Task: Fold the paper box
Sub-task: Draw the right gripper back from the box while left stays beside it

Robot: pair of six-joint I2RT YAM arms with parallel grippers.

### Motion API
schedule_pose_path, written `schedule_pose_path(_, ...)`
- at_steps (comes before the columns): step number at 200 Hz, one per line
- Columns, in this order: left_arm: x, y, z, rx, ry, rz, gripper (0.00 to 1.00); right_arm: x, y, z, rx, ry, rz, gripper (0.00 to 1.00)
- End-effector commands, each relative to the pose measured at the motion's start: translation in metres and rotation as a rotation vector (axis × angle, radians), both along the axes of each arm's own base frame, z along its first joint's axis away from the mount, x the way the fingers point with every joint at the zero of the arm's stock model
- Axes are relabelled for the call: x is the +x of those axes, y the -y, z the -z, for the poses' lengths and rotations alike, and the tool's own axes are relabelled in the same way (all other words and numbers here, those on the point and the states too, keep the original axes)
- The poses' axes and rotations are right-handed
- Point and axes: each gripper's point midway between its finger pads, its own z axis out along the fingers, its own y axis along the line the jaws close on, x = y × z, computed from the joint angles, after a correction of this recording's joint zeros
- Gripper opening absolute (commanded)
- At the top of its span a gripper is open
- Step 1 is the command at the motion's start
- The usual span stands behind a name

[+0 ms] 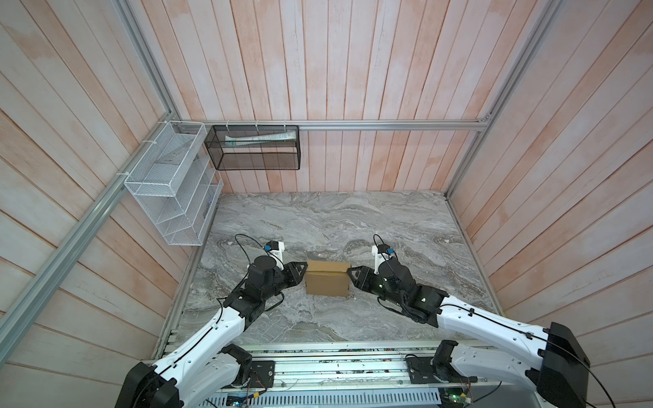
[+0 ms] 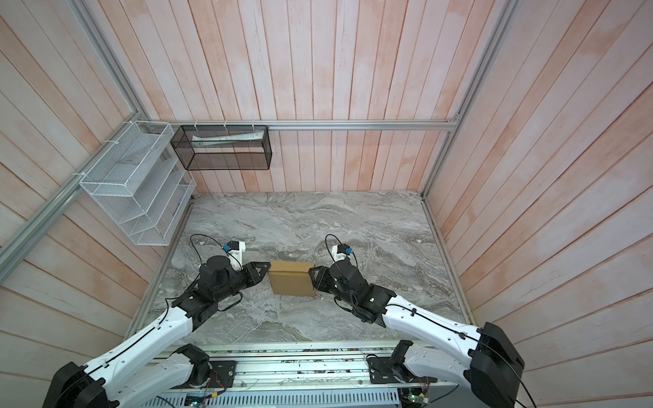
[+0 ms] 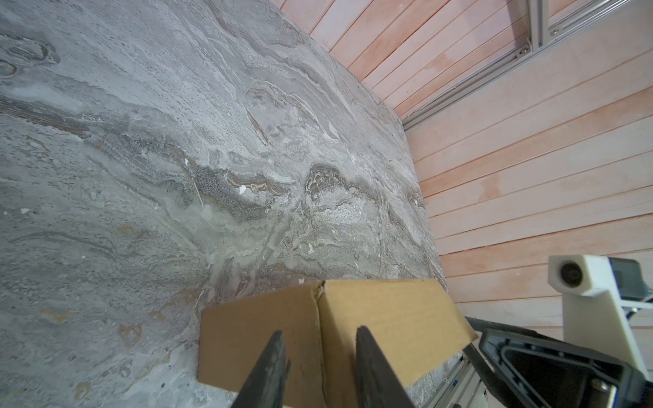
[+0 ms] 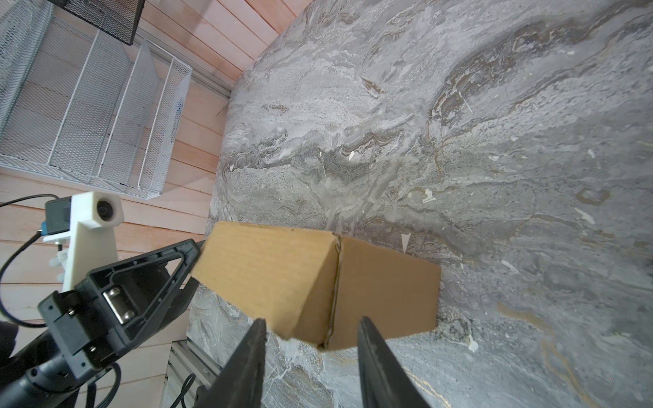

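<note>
While raised, end effectors [image 1: 303, 271] [image 1: 350, 272] beside paper box [image 1: 327, 284].

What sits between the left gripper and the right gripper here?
The paper box, closed up on the table, lies between the left gripper and the right gripper, one at each end. Both top views show it.

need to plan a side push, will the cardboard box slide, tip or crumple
Probably light: the box is plain cardboard. Likely to slide, not roll: flat faces on a smooth table. Walls may buckle under a hard squeeze; one corner fold already looks ragged.
</note>
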Motion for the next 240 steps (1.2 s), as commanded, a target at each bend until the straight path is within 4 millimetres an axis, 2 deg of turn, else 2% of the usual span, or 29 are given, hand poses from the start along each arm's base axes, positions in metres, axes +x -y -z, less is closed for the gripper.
schedule_pose_path(1,-0.007,-0.006,0.023,0.038,-0.065,-0.004,0.35,0.01,-0.004,-0.007,0.004,0.026,0.011,0.44)
schedule_pose_path(127,-0.009,-0.008,0.024,0.037,-0.06,-0.014,0.33,-0.002,0.012,0.045,-0.009,-0.06,0.043,0.35)
schedule_pose_path(172,-0.011,-0.011,0.031,0.057,-0.076,-0.021,0.33,-0.007,0.018,0.061,-0.007,-0.089,0.056,0.33)
schedule_pose_path(207,-0.013,-0.012,0.033,0.052,-0.079,-0.024,0.33,-0.007,0.016,0.056,0.005,-0.079,0.045,0.32)
schedule_pose_path(240,-0.011,-0.012,0.032,0.056,-0.076,-0.022,0.33,-0.003,0.014,0.031,0.014,-0.029,0.036,0.33)
